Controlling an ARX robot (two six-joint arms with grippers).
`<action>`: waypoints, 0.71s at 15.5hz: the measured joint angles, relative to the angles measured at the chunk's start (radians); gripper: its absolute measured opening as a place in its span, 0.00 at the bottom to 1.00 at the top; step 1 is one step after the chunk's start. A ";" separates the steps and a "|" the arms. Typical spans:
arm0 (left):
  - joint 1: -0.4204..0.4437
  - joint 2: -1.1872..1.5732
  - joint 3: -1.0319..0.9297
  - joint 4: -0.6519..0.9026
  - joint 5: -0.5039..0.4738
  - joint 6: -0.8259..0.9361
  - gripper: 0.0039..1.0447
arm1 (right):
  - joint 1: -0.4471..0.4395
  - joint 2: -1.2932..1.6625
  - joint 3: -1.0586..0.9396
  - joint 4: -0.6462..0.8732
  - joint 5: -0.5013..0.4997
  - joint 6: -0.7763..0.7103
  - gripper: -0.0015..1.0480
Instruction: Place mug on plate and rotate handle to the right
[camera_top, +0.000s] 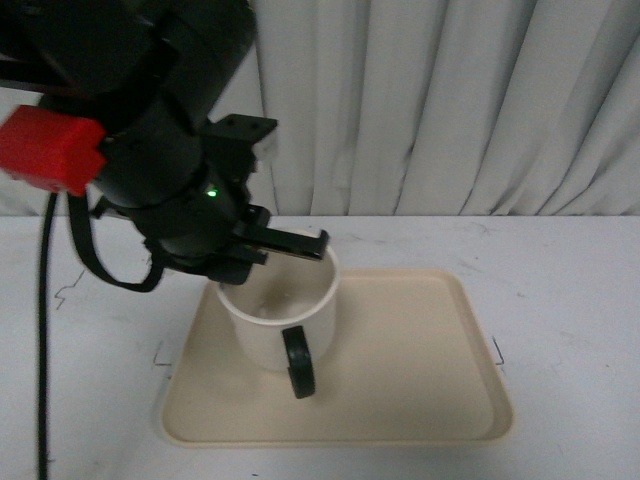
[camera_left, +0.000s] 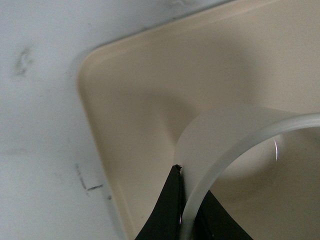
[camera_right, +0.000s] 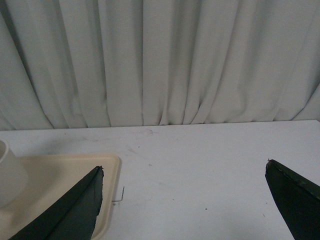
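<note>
Pale pleated curtain (camera_top: 450, 100) hangs in soft vertical folds behind a matte white table (camera_top: 570, 280) marked with faint scuffs. On it you have the plate (camera_top: 420, 380), a flat beige plastic rectangle with rounded corners and a low raised rim. The mug (camera_top: 265, 335), round, white and smooth-walled, sits upright over the plate's rear-left part; you cannot tell whether its base is fully down on the plate. Its handle (camera_top: 299, 365), a glossy black C-shaped loop, points toward the plate's front edge. Your left tool (camera_top: 305, 245) reaches in from the plate's left side and is clamped on the mug's rim: the left wrist view shows one black finger (camera_left: 167, 210) outside the wall and one inside, with the thin rim pinched between them. Your right tool (camera_right: 185, 200) is spread wide and holds nothing, with its dark wedge-shaped fingers (camera_right: 70, 210) hanging above the bare table just off one plate corner. A thick black cable (camera_top: 42, 330) runs down well to the left of the plate.
</note>
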 joint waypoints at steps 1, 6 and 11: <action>-0.020 0.032 0.031 -0.004 -0.003 0.004 0.02 | 0.000 0.000 0.000 0.000 0.000 0.000 0.94; -0.085 0.168 0.144 -0.048 -0.032 0.031 0.02 | 0.000 0.000 0.000 0.000 0.000 0.000 0.94; -0.114 0.187 0.145 -0.053 -0.003 0.033 0.22 | 0.000 0.000 0.000 0.000 0.000 0.000 0.94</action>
